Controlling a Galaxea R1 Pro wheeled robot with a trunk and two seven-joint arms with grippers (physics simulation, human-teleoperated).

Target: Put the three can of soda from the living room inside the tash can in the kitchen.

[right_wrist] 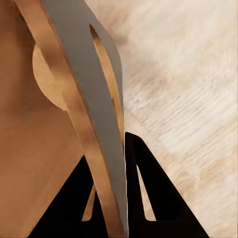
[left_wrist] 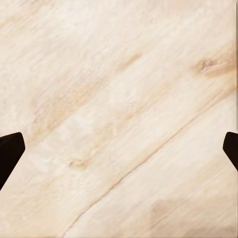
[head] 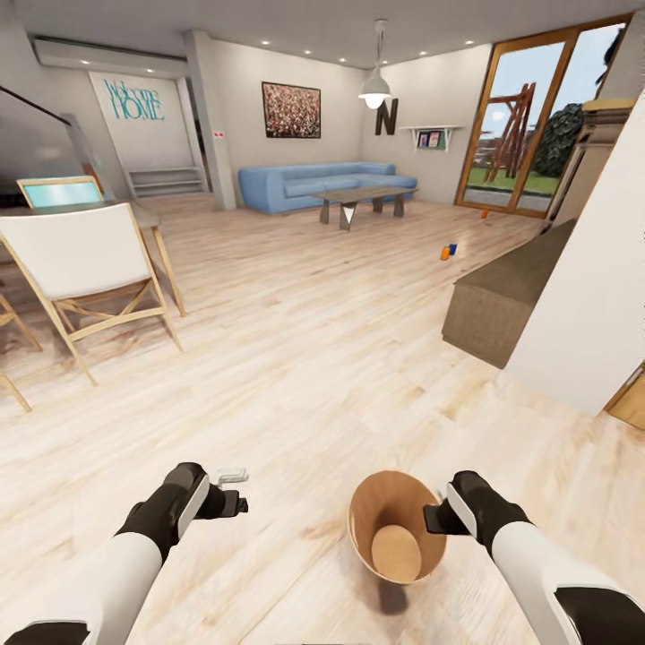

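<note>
The right gripper [head: 436,518] clamps the trash can [head: 369,502] by its rim above the floor [head: 296,358]; the left gripper [head: 235,488] hangs open; soda cans [head: 448,253] lie far ahead.

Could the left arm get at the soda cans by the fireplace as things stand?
Probably not. The soda cans stand far across the wood floor, well beyond the open left gripper, which hangs over bare boards; the base would have to drive closer first.
</note>
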